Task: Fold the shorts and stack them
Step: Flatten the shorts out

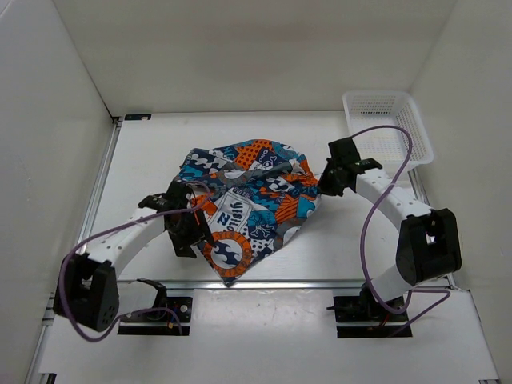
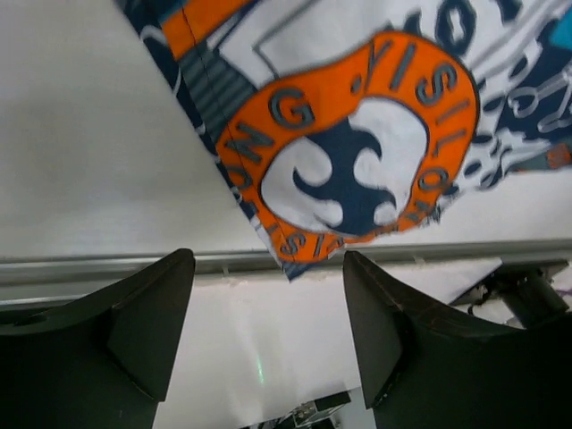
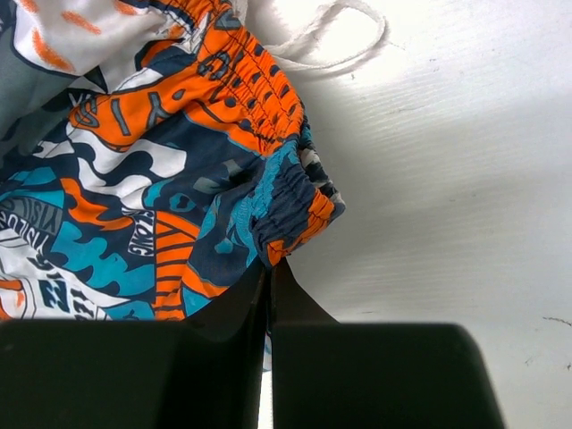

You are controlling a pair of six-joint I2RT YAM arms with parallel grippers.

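The shorts (image 1: 244, 204), printed in orange, turquoise, white and black, lie crumpled in the middle of the table. My left gripper (image 1: 194, 232) sits at their left edge, open and empty; in the left wrist view the round orange print of the shorts (image 2: 353, 156) lies beyond my open fingertips (image 2: 156, 304). My right gripper (image 1: 326, 182) is at their right edge, shut on the elastic waistband (image 3: 290, 210). A white drawstring (image 3: 322, 40) trails on the table past the waistband.
A white plastic mesh basket (image 1: 388, 128) stands at the back right. A metal rail (image 1: 320, 282) runs along the table's near edge, just below the shorts' lowest corner. White walls enclose the left, back and right.
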